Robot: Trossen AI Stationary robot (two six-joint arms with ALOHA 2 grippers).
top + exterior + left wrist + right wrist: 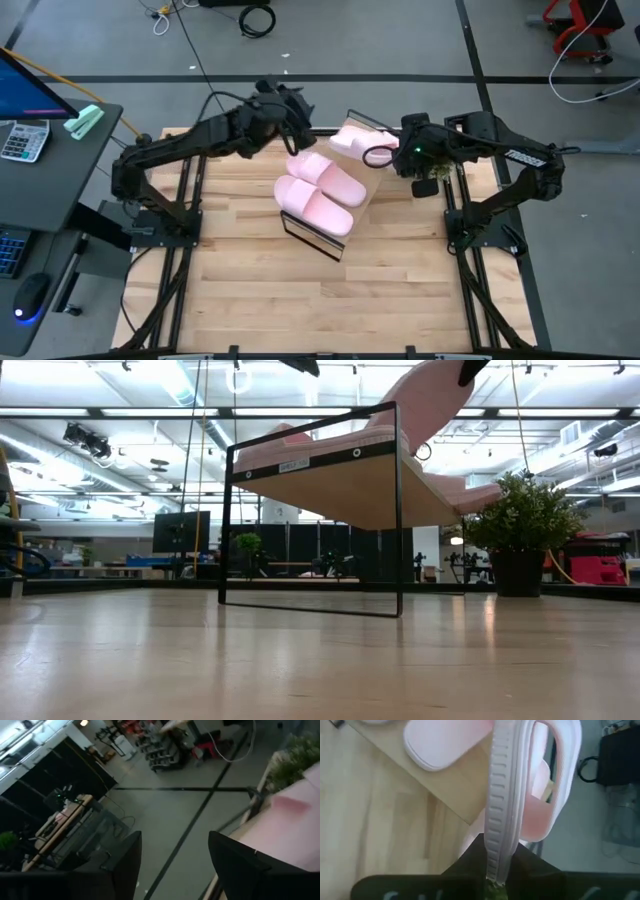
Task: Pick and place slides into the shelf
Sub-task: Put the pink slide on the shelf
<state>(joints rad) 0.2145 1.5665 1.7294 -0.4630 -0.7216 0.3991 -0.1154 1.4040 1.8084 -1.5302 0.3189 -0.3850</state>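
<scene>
The shelf [335, 215] stands mid-table, a light board on a black wire frame [310, 510]. Two pale pink slides [318, 190] lie side by side on its board. My right gripper [392, 152] is shut on a third slide [362, 138] over the shelf's far right corner; the low view shows it raised and tilted [430, 400]. A fourth slide [537, 817] lies under it, also in the low view [475, 492]. My left gripper [285, 102] hangs open above the table's far edge, touching nothing, fingers apart [175, 845]. My right gripper pinches the slide's thick sole at one end [495, 862] between its two fingers, coming steeply down from the table's right side. The sole runs away from the fingers on edge, ridged tread [501, 795] showing and strap [560, 765] to one side. The slide is lifted clear of the shelf.
A small potted plant [430, 185] stands on the table just right of the shelf, under my right arm, and shows in the low view [520, 530]. Bare butcher-block table [300, 290] lies between the shelf and the near edge. A desk with a calculator [25, 140] is off to the left.
</scene>
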